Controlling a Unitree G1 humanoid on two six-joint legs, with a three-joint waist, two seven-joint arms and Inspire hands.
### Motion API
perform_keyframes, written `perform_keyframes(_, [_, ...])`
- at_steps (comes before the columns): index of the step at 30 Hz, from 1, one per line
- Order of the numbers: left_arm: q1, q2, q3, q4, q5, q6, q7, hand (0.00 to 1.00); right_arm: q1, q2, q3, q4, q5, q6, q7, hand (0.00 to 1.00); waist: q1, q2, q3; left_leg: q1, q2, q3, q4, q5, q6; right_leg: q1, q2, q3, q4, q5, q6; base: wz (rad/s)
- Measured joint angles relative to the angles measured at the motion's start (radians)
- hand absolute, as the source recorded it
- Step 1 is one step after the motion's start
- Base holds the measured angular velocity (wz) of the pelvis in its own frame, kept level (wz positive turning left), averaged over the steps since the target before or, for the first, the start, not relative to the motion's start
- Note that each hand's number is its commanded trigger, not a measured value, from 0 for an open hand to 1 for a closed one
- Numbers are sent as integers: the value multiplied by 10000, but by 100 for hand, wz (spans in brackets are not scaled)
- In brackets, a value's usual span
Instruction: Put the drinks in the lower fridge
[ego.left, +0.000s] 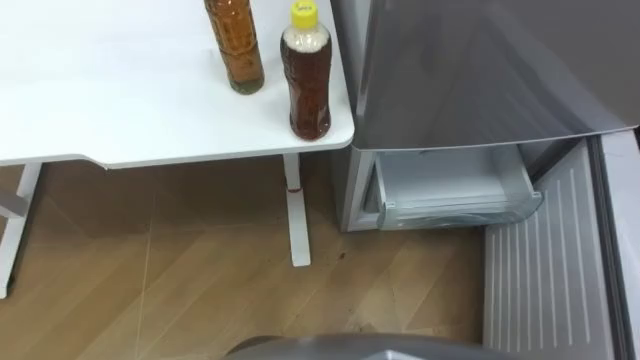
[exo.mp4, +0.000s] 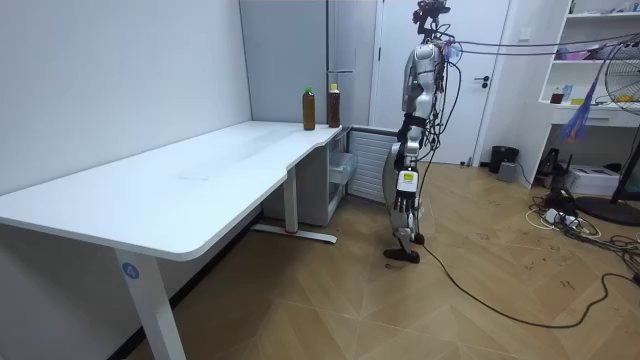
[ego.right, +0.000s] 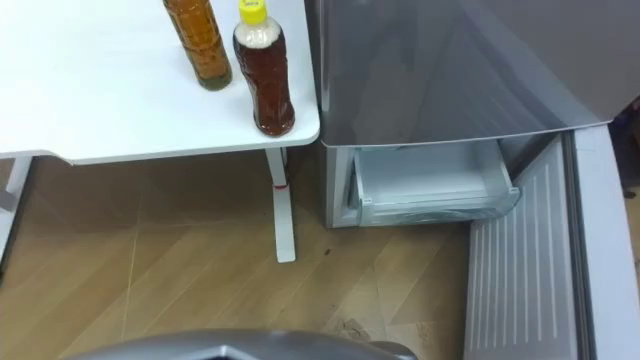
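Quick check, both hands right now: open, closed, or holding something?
Left robot hand: hanging at the robot's side in the room view; open.
Right robot hand: cannot be told.

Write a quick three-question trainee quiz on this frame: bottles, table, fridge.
1. True or false: the yellow-capped bottle lies on its side on the table.
2. The lower fridge door is: A) shut, B) swung open, C) missing.
3. Fill in: the second bottle stands ___ from the fridge than the yellow-capped bottle does.
Key: 1 false, it stands upright; 2 B; 3 farther.
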Motion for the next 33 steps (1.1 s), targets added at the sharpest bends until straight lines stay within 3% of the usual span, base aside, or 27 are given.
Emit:
perform_keyframes(12, [0, -4, -511, 24, -53, -90, -211, 0, -131, -68, 379, 53, -1507, 4, 472, 0, 126, -102, 30, -17, -24, -9, -31, -1, 0, -38, 32, 136, -51, 1, -1, -3])
perform_keyframes(21, [-104, -8, -773, -131, -85, -455, -565, 0, -191, -76, 624, 50, -1509, -135, 501, 0, 162, -97, 27, -145, -23, -127, 15, -1, -4, -5, 43, -61, -173, 29, -28, 3])
perform_keyframes(28, [-341, 3, -644, -275, -210, -1089, 211, 0, -209, -66, 635, 119, -1508, -539, 305, 0, 170, -53, 43, -155, -60, -288, -14, 17, -29, 99, 73, -103, -338, 50, -23, 6])
perform_keyframes(33, [-263, -22, -477, -585, -1674, -1544, 682, 0, -209, -58, 631, 94, -1493, -802, 291, 0, 178, -74, 57, -7, -62, -303, -224, 73, -66, 157, 80, -96, -346, 50, -24, 0])
